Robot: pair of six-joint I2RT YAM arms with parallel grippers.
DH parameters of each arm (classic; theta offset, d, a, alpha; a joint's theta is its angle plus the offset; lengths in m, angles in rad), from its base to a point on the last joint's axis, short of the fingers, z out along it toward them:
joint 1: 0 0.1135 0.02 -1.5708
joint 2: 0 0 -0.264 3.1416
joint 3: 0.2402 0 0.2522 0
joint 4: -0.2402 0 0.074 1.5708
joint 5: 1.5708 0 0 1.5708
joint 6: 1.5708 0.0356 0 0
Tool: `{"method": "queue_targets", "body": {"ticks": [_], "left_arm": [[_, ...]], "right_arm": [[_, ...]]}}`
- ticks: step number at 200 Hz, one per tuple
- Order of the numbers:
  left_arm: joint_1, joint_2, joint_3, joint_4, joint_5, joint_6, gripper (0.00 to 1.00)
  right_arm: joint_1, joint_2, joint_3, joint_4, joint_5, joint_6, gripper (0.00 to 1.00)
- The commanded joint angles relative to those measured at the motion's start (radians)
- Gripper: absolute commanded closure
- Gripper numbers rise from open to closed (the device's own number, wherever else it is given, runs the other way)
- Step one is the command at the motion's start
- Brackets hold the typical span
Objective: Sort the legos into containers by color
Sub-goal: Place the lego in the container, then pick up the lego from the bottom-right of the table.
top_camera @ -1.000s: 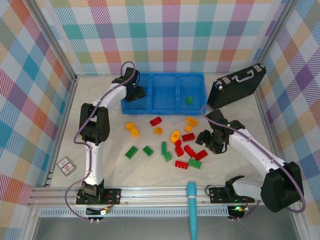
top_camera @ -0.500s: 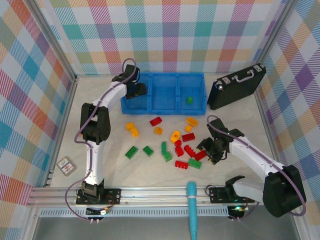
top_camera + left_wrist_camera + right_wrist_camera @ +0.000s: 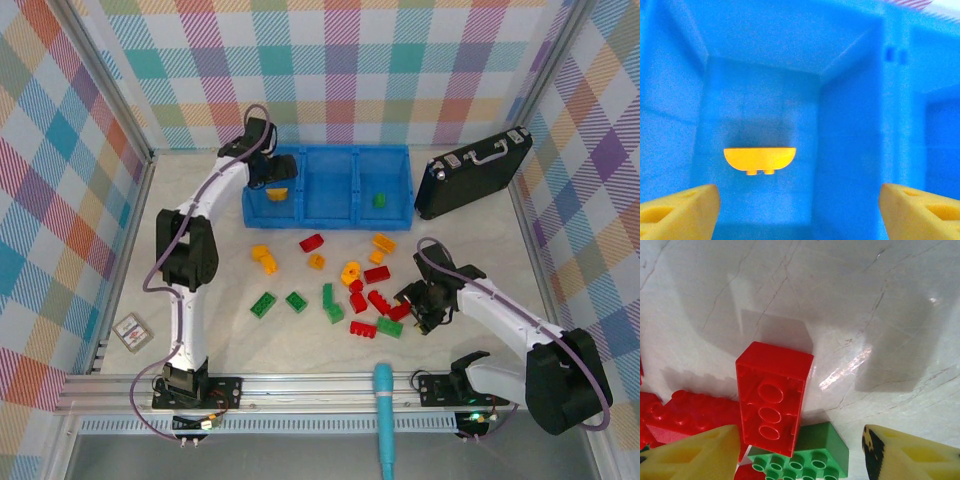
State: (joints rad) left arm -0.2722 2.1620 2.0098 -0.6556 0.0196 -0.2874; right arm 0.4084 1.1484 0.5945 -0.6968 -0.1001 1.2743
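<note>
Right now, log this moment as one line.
left claw: open over blue plastic bin's left compartment | yellow-orange curved plastic brick: inside that compartment | right claw: open above red rectangular plastic brick

Glossy plastic legos (image 3: 772,405) (tabletop (image 3: 865,300) polished, marbled).

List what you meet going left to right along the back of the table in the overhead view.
yellow-orange lego in the left compartment of the blue bin → green lego in its right compartment → black case
</note>
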Motion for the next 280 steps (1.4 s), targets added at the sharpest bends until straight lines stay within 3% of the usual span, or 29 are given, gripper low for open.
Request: {"method": "queue_targets", "body": {"ticks": [1, 80, 116, 196, 226, 280], "left_arm": [[0.004, -0.137, 0.033, -0.018, 0.023, 0.051, 0.18], [-0.001, -0.514, -0.203, -0.027, -0.015, 0.174, 0.17], [-0.001, -0.679, -0.312, -0.008, -0.056, 0.230, 0.17], [-0.001, -0.885, -0.498, -0.167, -0.125, 0.287, 0.18], [-0.001, -0.962, -0.572, -0.248, -0.137, 0.318, 0.17], [-0.001, -1.086, -0.712, -0.361, -0.159, 0.236, 0.16]], "right_arm": [[0.004, 0.013, -0.006, 0.017, 0.025, 0.034, 0.34], [0.005, 0.116, 0.011, 0.077, 0.045, 0.031, 0.36], [0.006, 0.190, 0.029, 0.099, 0.042, 0.012, 0.44], [0.005, 0.361, 0.173, 0.051, 0.059, -0.147, 0.76], [0.004, 0.405, 0.382, -0.131, 0.155, -0.331, 0.84], [0.004, 0.549, 0.983, -0.447, 0.294, -0.712, 0.87]]}}
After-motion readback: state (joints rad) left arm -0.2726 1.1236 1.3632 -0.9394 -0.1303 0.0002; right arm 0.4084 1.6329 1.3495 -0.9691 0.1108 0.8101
